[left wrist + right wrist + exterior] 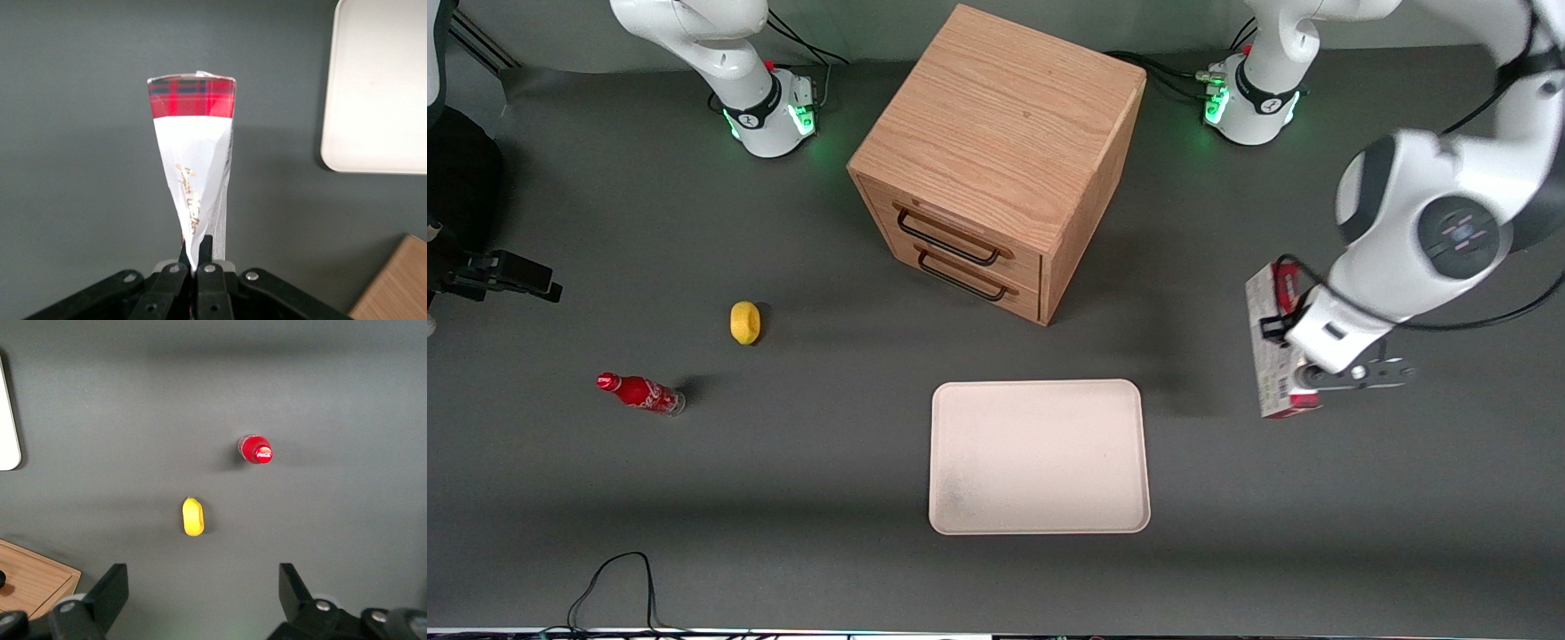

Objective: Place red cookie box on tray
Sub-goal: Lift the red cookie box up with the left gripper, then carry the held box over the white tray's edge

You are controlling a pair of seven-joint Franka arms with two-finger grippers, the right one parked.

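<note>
The gripper (196,257) is clamped across the middle of the red cookie box (193,160), carrying it lengthwise, seemingly lifted off the table, toward the working arm's end from the tray (1039,457) for transfer.

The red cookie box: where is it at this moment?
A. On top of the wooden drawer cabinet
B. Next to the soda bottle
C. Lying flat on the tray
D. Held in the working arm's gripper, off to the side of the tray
D. The gripper is shut on the red cookie box, toward the working arm's end of the table, clear of the tray.
</note>
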